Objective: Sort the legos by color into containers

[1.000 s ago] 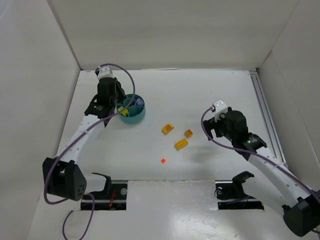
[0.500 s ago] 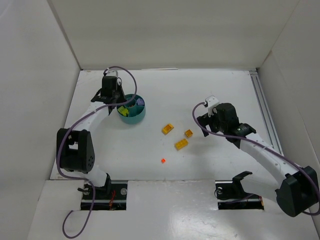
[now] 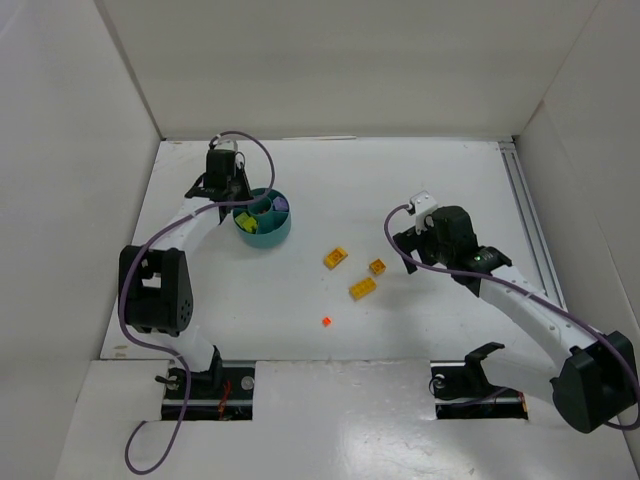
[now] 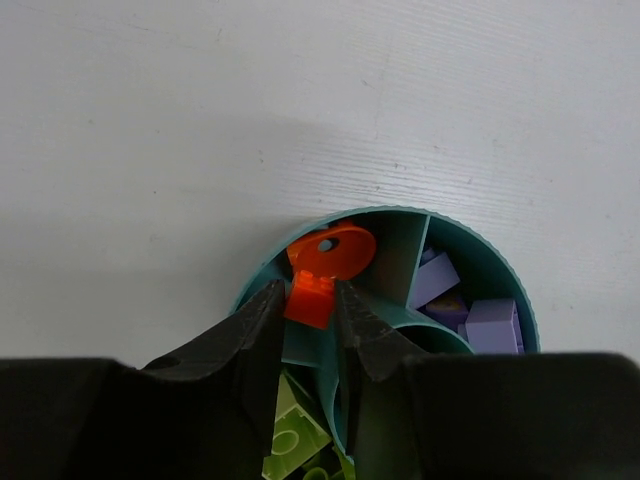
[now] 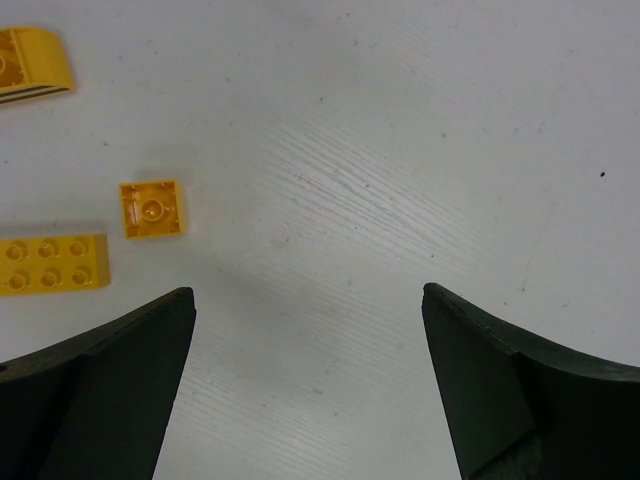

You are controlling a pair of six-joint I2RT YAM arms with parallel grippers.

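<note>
Left gripper (image 4: 309, 296) pinches orange-red brick (image 4: 311, 300) above teal dish (image 4: 400, 211); right gripper (image 5: 310, 330) gapes.
Off-centre release: lands among lime bricks (image 4: 293, 440) (low dividers (image 4: 417, 265)).

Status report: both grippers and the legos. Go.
Left gripper shut on orange-red lego over teal dish. Right gripper open, above table. Three yellow legos, one orange-red bit loose. Nothing blocking.

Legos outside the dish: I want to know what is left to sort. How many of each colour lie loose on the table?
Orange-yellow bricks: 3
Orange-red bit: 1
Total: 4
</note>
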